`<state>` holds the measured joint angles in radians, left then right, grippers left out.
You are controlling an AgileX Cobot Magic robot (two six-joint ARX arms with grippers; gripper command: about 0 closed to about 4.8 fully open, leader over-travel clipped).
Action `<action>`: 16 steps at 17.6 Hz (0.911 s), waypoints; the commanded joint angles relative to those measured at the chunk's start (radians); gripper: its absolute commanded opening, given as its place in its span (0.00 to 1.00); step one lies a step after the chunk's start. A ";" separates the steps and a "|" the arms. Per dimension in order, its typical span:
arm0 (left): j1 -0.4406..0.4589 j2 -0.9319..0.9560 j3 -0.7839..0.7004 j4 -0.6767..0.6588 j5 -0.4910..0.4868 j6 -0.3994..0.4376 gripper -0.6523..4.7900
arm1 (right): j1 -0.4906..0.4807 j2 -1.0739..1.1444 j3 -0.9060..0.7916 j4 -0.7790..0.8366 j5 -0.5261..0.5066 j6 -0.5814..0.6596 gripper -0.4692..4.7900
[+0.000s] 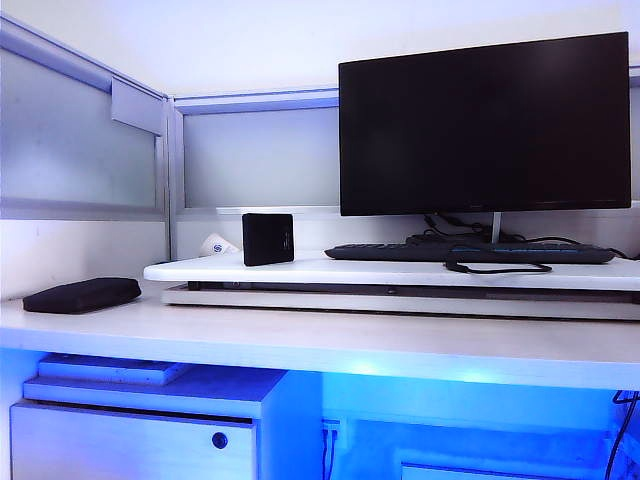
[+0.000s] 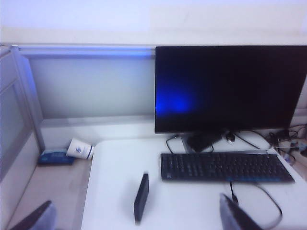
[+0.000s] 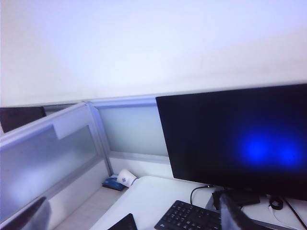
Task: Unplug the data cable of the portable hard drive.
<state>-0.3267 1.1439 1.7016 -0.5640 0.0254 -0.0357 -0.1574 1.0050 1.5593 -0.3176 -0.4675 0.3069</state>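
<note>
Glossy black monitor screen (image 1: 485,122), smooth white desk board (image 1: 400,272), soft matt black cloth pouch (image 1: 82,294).

So the setup is a pale white desk (image 1: 300,345) with a flat white raised board (image 1: 400,272) sitting on it. On that board, left of the long black keyboard (image 1: 468,253), a small black rectangular hard drive (image 1: 268,239) stands on edge. Further left of the keyboard (down on the desk itself) lies a soft black oblong pouch (image 1: 82,294).
</note>
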 commanded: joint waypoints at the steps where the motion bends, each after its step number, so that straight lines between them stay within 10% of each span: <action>1: 0.000 -0.153 -0.199 0.056 -0.003 -0.002 1.00 | 0.000 -0.048 0.002 -0.074 0.012 -0.044 1.00; 9: 0.000 -0.480 -0.653 0.132 -0.146 0.010 0.98 | 0.001 -0.344 -0.396 -0.136 0.070 -0.072 0.90; 13: 0.000 -0.578 -0.800 0.140 -0.145 -0.002 0.56 | 0.002 -0.529 -0.617 -0.136 0.076 -0.054 0.84; 16: 0.000 -0.690 -0.931 0.154 -0.145 -0.029 0.36 | 0.002 -0.640 -0.730 -0.158 0.077 -0.011 0.53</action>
<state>-0.3271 0.4824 0.7940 -0.4301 -0.1173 -0.0448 -0.1566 0.3840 0.8474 -0.4686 -0.3927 0.2890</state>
